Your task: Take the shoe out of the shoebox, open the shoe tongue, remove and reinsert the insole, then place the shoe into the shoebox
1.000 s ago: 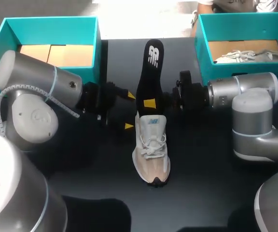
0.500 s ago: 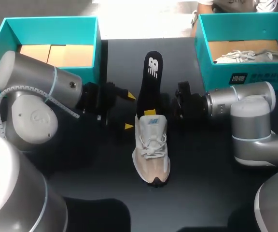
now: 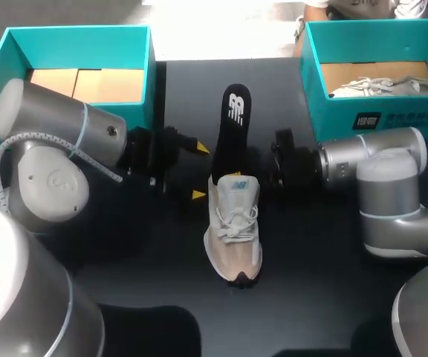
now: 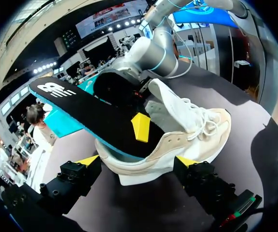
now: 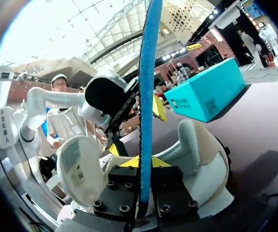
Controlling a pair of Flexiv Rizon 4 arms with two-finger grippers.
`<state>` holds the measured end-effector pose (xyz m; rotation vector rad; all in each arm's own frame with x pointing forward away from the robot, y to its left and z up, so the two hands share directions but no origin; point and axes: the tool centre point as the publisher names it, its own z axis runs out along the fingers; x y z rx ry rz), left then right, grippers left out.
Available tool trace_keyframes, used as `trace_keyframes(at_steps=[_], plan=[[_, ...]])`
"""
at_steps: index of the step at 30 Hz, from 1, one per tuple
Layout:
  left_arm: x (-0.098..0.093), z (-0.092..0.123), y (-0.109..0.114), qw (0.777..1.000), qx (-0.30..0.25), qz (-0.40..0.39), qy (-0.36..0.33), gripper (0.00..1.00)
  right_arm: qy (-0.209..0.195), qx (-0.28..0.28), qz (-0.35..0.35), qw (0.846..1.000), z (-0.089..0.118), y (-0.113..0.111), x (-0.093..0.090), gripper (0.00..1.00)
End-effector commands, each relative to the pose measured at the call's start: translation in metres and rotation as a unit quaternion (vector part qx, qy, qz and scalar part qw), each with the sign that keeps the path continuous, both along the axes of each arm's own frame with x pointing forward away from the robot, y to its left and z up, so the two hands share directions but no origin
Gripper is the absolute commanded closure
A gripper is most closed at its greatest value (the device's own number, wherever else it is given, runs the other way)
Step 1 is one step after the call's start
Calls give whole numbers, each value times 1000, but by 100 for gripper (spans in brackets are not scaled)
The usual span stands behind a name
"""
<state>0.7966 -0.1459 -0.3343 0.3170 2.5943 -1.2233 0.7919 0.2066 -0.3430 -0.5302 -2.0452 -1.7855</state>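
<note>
A beige and white shoe point(image 3: 232, 230) lies on the dark table, toe toward the front edge. A black insole point(image 3: 230, 134) stands tilted out of its heel opening. My right gripper point(image 5: 145, 164) comes in from the right and is shut on the insole's lower part, with the blue insole edge point(image 5: 146, 96) running up between its fingers. One of its yellow fingertips point(image 4: 140, 126) presses on the insole point(image 4: 90, 111). My left gripper point(image 3: 198, 171) stands open left of the shoe's heel; its tips point toward the shoe point(image 4: 177, 140) without touching it.
A teal shoebox point(image 3: 73, 44) with a cardboard insert sits at the back left. A second teal box point(image 3: 377, 111) at the back right holds another light shoe point(image 3: 377, 85). My left arm point(image 3: 58, 149) fills the left side of the table.
The insole has slid lower into the shoe. My right gripper has drawn back slightly to the right, and its yellow tip now barely shows on the insole from above. The left arm has kept still.
</note>
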Motion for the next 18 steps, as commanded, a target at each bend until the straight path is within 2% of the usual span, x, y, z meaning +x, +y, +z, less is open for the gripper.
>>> trace_keyframes(at_steps=[1,6,14,15,16,17,18], plan=[[0,1,-1,1000,3,0,1,0,-5,-7,2,1000,11,0,-1,82],[0,1,-1,1000,3,0,1,0,-14,-18,7,1000,17,1,0,80],[0,1,-1,1000,3,0,1,0,-26,-34,12,999,28,-6,16,77],[0,1,-1,1000,3,0,1,0,-22,-34,17,999,28,-6,17,82],[0,1,-1,1000,3,0,1,0,-18,-37,20,999,27,-6,18,95],[0,1,-1,1000,3,0,1,0,-13,-39,24,999,25,-7,19,100],[0,1,-1,1000,3,0,1,0,-7,-43,30,999,23,-7,18,100]])
